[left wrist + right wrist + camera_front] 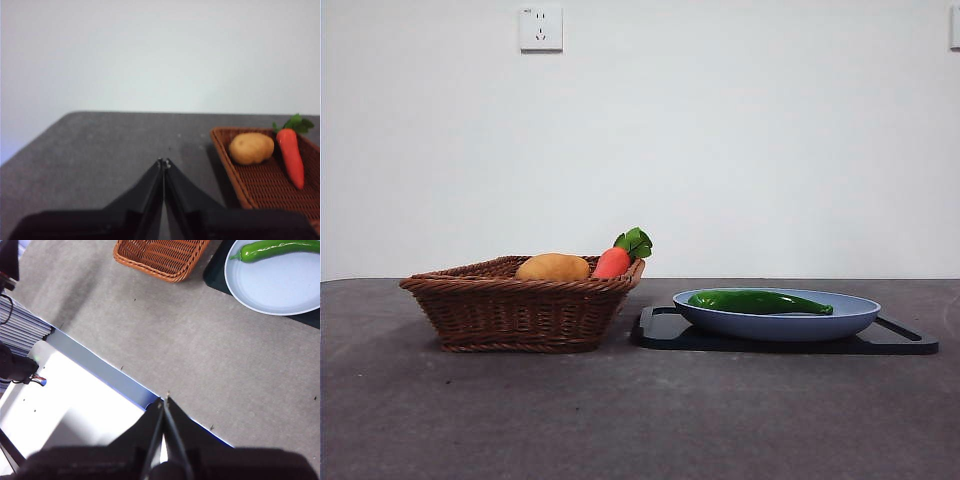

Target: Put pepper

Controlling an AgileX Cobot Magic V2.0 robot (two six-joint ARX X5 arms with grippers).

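**Resting pepper on the blue plate, both arms clear**

Waiting away from the objects, both arms are out of the front view. The left gripper [163, 162] hovers over bare grey table [115, 150] with its two black jaws pressed together, holding nothing; the wicker basket [260, 187] lies off to one side of it. The right gripper [164, 401] also has its jaws closed and empty, poised above the table's near edge, well apart from the plate and basket.

The basket [520, 310] sits beside a black tray [665, 330], which carries the blue plate [775, 322]. The pepper [758, 301] lies flat in the plate, its long axis running across the front view, thicker end toward the basket and tapered tip away from it. The right wrist view shows it near the plate's rim [272, 249] rather than centred, with its stem end reaching the rim.

Inside the basket, the potato [553, 267] lies next to the carrot [613, 262], whose leaves rise over the rim. The left wrist view alone shows the carrot's full length [291, 156]; the pepper is outside that view.
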